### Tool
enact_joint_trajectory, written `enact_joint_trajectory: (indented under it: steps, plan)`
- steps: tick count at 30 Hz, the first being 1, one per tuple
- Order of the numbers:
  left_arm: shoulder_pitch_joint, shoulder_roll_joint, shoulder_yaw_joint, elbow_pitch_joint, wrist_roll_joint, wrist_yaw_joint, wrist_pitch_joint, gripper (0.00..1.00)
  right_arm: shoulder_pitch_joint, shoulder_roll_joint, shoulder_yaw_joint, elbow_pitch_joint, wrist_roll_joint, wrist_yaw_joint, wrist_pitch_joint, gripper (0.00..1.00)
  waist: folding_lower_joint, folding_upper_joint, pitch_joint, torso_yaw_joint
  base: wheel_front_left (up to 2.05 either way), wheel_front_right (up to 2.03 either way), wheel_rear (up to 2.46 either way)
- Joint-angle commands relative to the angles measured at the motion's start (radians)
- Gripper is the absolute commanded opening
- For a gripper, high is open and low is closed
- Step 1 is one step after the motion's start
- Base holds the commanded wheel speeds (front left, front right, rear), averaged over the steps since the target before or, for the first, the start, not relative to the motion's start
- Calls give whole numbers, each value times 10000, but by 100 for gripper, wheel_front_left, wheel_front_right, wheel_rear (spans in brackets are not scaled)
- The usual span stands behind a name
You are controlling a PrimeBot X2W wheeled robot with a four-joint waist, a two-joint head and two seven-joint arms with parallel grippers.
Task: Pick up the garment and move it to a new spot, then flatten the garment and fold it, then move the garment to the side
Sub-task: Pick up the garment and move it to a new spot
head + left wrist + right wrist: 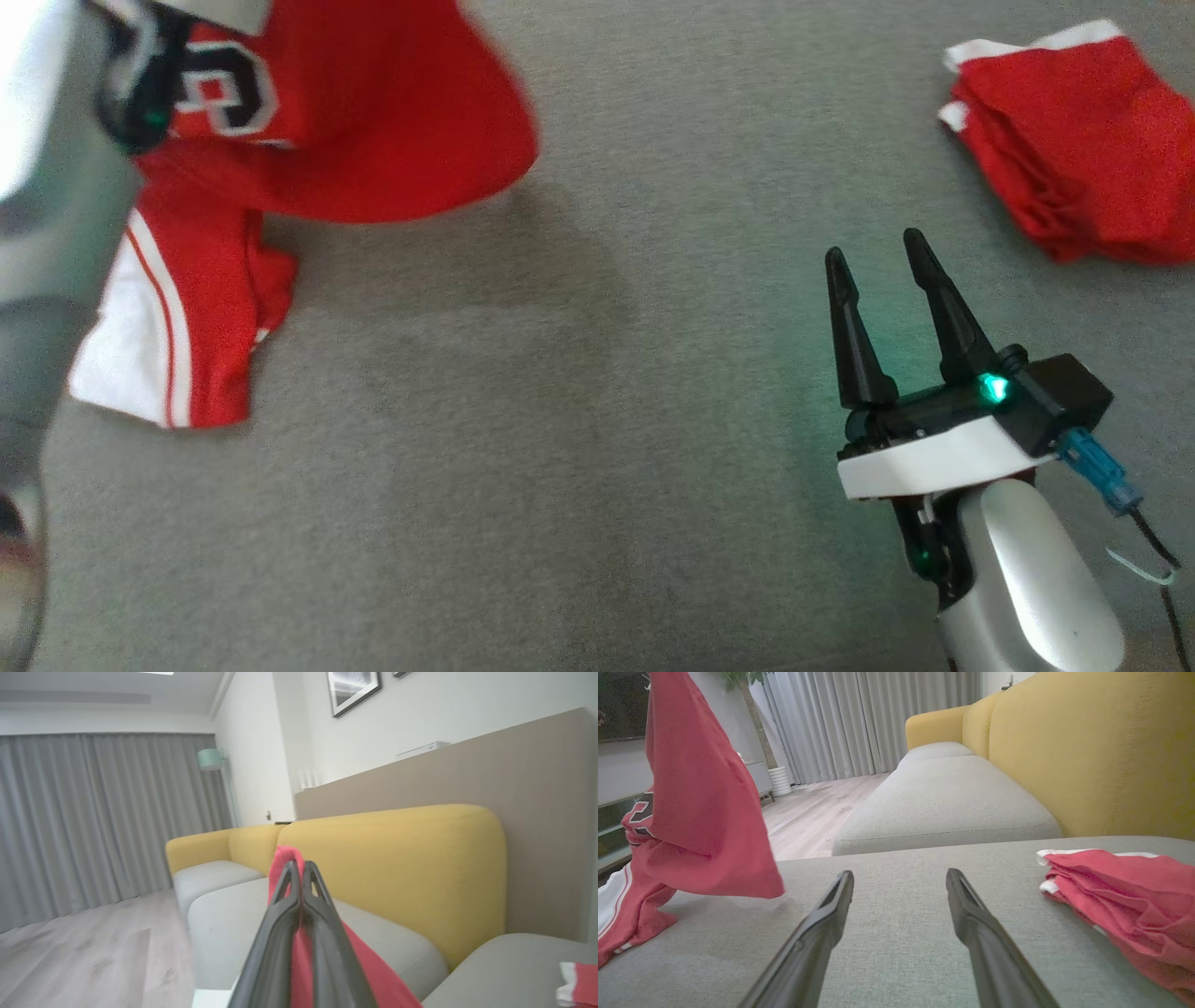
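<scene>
Over the grey sofa seat [560, 467], my left fingers [280, 905] are clamping the red-and-white jersey [373, 121] thinly, risking slippage; right fingers [854, 336] are hanging open.

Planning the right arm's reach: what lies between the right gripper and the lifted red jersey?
Bare grey sofa cushion, nothing else, between right gripper and red jersey; head and right wrist views show it.

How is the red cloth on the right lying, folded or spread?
Folded: the red cloth lies in stacked layers, two white edges showing at one end.
</scene>
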Motion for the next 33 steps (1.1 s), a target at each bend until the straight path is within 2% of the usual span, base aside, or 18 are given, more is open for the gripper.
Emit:
enact_joint_trajectory:
  steps: [1,10,14,15,16,21,24,28,33]
  plan:
    - [-643,161,190,-473,167,18,-39,0,64,-20,245,-304,92,-9,-107,100,1,-1,-112,-334,0,0,0]
    - [-549,-1052,-191,-1649,909,17,-47,0,84,-20,427,-330,436,-9,-107,100,1,-1,-240,-1346,0,0,0]
    - [-649,-1198,-344,-1069,1661,149,-48,0,77,-20,578,-319,545,-9,-107,100,1,-1,-255,-1674,0,0,0]
    - [-668,-1215,-259,-775,1769,304,-48,38,68,-20,623,-319,571,-9,-107,100,1,-1,-253,-1747,0,0,0]
    - [-664,-1226,-159,-393,1810,462,-48,100,60,-20,666,-318,595,-9,-107,100,1,-1,-253,-1815,0,0,0]
    - [-741,-1080,340,1260,1814,820,-48,100,67,-20,728,-369,712,-9,-107,100,1,-1,-224,-1994,0,0,0]
    - [-625,-935,579,1612,1817,713,-48,100,136,-20,589,-407,712,-9,-107,100,1,-1,-215,-1871,0,0,0]
    - [-229,-649,1093,1543,1784,630,-48,100,212,-20,499,-403,605,-9,-107,100,1,-1,-316,-1521,0,0,0]
    - [1023,-184,1976,635,1841,663,-49,100,341,-20,307,-422,485,-9,-107,100,1,-1,-646,-875,0,0,0]
